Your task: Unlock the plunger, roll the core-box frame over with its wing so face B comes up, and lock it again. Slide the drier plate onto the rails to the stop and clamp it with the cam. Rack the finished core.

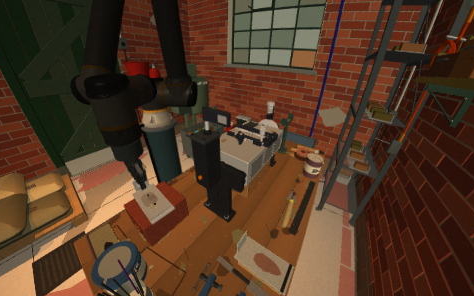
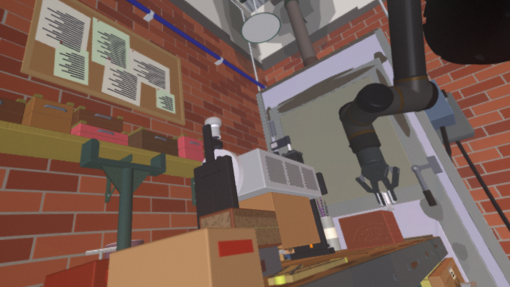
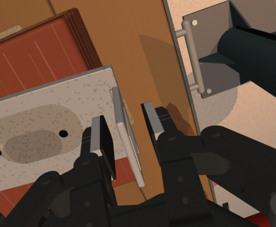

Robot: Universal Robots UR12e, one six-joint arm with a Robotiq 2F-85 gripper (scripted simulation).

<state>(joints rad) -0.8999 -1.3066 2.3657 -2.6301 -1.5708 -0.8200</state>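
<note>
My gripper (image 3: 127, 127) hangs over the near left end of the bench, its open fingers standing on either side of the upright handle (image 3: 126, 136) at the edge of the grey speckled drier plate (image 1: 151, 202), holding nothing. The plate (image 3: 48, 129) lies flat on a red-brown block (image 1: 156, 212) and carries an oval recess with two dark holes. The core-box fixture (image 1: 251, 135), a grey housing with a black frame on top, stands further back on the bench. A black column (image 1: 213, 167) stands between the block and the fixture.
A tall metal rack (image 1: 374, 115) stands at the right against the brick wall. A dark teal cylinder (image 1: 164, 147) stands just behind the block. A tin (image 1: 314, 165), a roller and hand tools lie along the bench's right side, and a tray with a brown patch (image 1: 264, 262) lies near the front.
</note>
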